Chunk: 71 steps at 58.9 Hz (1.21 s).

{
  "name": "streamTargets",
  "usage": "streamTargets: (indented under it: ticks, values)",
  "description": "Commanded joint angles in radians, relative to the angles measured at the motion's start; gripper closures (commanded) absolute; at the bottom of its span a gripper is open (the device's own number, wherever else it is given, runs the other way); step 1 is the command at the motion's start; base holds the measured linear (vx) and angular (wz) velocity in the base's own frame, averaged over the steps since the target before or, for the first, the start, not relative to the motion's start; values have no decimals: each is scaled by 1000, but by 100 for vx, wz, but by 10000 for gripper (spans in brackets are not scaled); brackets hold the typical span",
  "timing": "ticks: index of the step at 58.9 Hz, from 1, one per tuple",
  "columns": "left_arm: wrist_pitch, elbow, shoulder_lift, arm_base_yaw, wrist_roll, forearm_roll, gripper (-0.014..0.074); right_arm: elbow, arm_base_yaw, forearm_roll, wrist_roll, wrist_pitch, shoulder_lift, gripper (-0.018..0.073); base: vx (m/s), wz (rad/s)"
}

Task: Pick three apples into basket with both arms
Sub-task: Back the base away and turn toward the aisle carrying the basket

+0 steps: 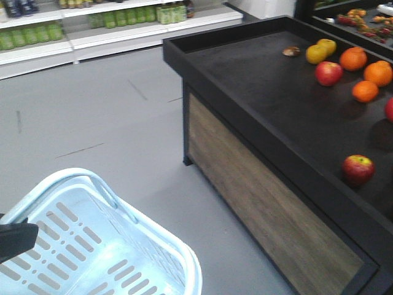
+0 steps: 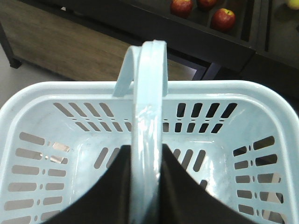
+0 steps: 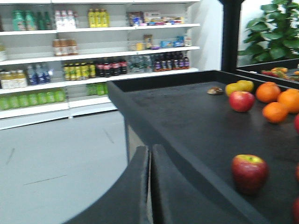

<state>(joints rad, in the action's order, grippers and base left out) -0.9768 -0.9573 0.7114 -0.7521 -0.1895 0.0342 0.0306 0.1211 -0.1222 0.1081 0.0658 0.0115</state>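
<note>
The pale blue basket (image 1: 92, 246) hangs at the lower left above the floor and is empty. My left gripper (image 2: 147, 151) is shut on its handle (image 2: 148, 93), one finger on each side. A dark red apple (image 1: 358, 169) with a yellow patch lies near the front edge of the black display stand (image 1: 258, 123). It also shows in the right wrist view (image 3: 249, 171). The left wrist view shows apples (image 2: 223, 18) on the stand beyond the basket. My right gripper (image 3: 150, 148) is shut and empty, in the air to the left of the stand's corner.
A brighter red apple (image 1: 328, 73), several oranges (image 1: 365, 90) and yellow fruit (image 1: 320, 50) lie at the stand's far end. The stand has a raised rim and a wooden side panel (image 1: 258, 209). Store shelves (image 1: 92, 31) with bottles line the far wall across grey floor.
</note>
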Motion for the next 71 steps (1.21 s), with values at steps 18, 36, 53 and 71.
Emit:
streamTargets:
  ticks: [18,36,53,71]
  values:
    - [86,-24,-4,-1,-11,5,602,9,-5,-7,-8,-72,12,564,-12,40]
    - [86,-24,-4,-1,-11,5,602,9,-5,-7,-8,-72,12,564,-9,37]
    - [86,-24,-4,-1,-11,5,602,9,-5,-7,-8,-72,12,564,-7,36]
    - [86,-24,-4,-1,-11,5,602,9,-5,-7,-8,-72,12,564,-3,39]
